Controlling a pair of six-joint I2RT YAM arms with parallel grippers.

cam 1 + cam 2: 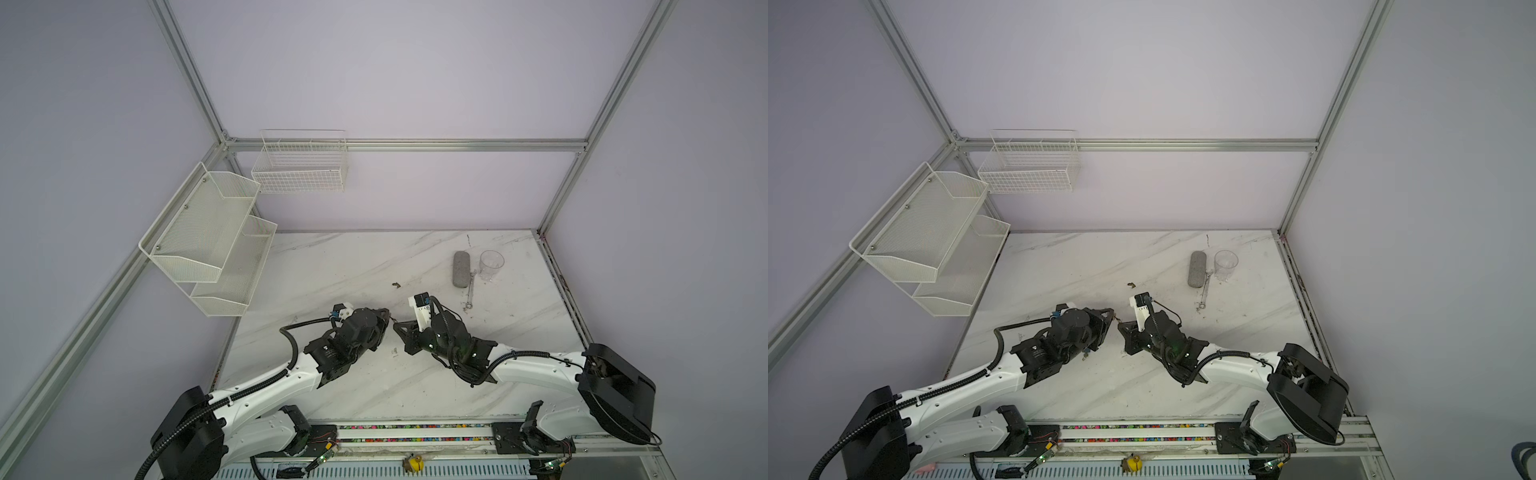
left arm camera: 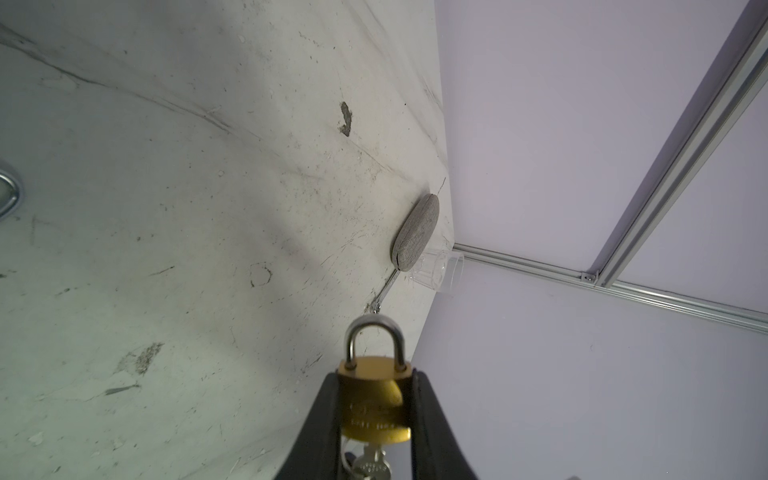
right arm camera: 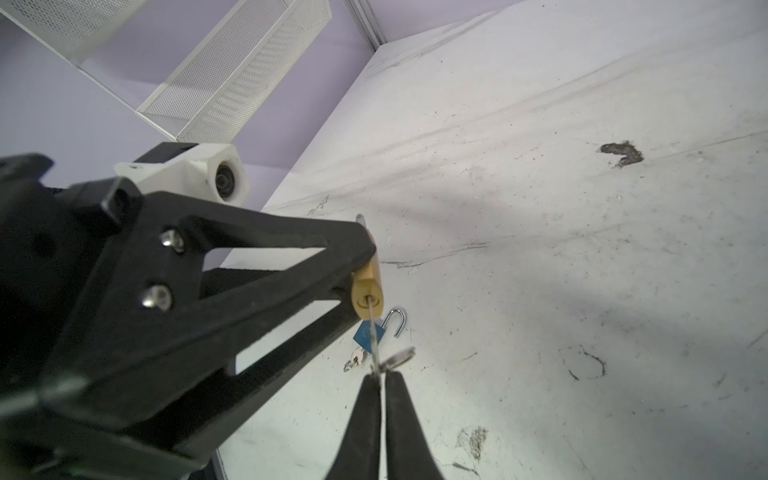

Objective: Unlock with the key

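brass padlock (image 2: pixel 376 405) sits low in the middle of the left wrist view, clamped by its flat sides between the fingers of the left tool (image 2: pixel 376 384). its shackle points up the frame and is seated in both holes, so i'd judge it not yet unlocked. key (image 2: pixel 374 465) stands in the keyway at the lock's bottom end. in the right wrist view its blade runs edge-on down the frame from the lock to the right tool (image 3: pixel 380 380), whose fingers are pinched together on it. lock, key and right tool lie on one line, so the coming turn is, i reckon, a roll about that line by the right arm while the left holds firm. in both top views the two tools meet tip to tip mid-surface (image 1: pixel 332 270), and the lock is nearly hidden. only the right wrist view shows a blue padlock (image 3: pixel 363 332), shackle open, lying on the surface beyond.
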